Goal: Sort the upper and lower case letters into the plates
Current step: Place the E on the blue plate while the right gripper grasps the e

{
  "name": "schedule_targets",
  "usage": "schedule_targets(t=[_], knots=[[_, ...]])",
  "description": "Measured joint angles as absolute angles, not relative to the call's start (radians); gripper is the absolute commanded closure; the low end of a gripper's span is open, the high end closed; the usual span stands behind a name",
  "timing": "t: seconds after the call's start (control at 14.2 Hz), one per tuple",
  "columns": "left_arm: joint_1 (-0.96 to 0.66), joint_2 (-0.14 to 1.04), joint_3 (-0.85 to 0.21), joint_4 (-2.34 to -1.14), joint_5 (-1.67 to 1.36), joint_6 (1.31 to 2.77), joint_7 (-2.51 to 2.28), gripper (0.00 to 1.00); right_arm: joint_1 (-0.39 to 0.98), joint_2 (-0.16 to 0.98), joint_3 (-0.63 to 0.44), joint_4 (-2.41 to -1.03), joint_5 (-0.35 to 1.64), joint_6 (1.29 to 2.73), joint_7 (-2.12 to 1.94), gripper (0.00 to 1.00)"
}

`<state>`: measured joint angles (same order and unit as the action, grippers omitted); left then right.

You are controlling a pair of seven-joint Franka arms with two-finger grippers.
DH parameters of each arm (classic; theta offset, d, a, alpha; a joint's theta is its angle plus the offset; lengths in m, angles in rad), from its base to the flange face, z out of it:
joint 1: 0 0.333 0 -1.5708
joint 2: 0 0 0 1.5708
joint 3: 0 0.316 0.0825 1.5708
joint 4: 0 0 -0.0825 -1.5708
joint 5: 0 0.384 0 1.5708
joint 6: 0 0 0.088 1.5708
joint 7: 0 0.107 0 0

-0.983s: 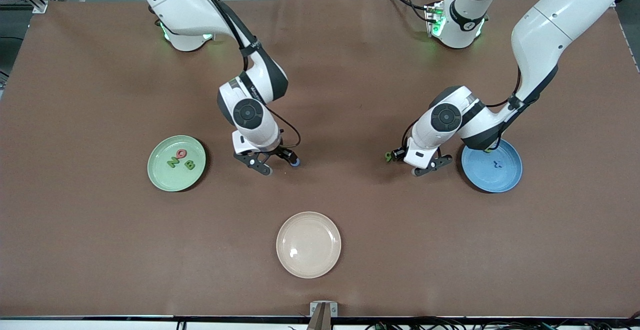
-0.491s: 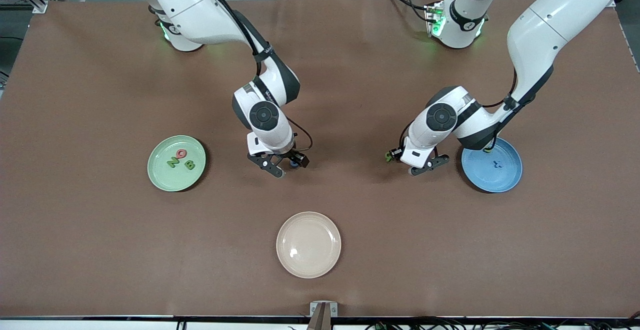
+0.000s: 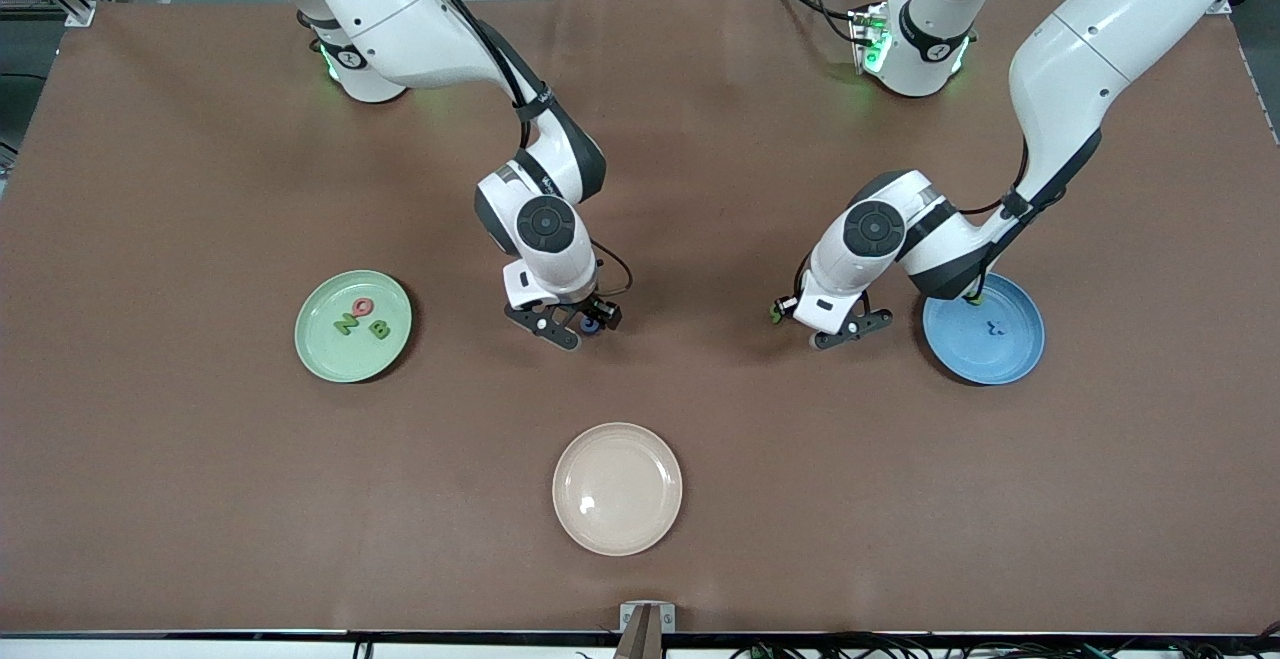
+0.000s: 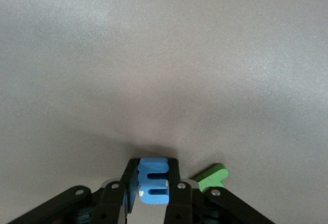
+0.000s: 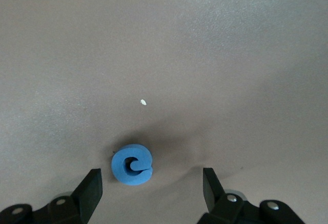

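While the left pincer [image 4: 154, 196] clamps the blue m [image 4: 154, 187], the right pincer [image 5: 152, 190] straddles the blue G [image 5: 132, 164], spread wide.

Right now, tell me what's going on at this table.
Two arms are sorting toy letters. The left gripper, beside the sky blue plate, is shut on the blue m. The right gripper is open around the blue G on the table. The pale green plate holds three capitals.

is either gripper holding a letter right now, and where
Left gripper pinches the blue m across its flat sides. Right gripper is open around the blue G, holding nothing.
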<state>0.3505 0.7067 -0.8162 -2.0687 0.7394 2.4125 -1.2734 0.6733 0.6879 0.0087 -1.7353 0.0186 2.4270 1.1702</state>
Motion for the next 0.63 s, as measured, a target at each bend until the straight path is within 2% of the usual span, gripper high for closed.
schedule_targets(t=[0.35, 0.63], knots=[[0.347, 0.700, -0.813, -2.062, 0.774, 2.408, -1.270, 0.90, 0.681, 0.688, 0.008, -1.735, 0.017, 2.431, 1.170, 0.36], [0.374, 0.623, -0.839, -2.050, 0.780, 2.288, -1.167, 0.90, 0.687, 0.695, 0.008, -1.735, 0.005, 2.436, 1.170, 0.42]])
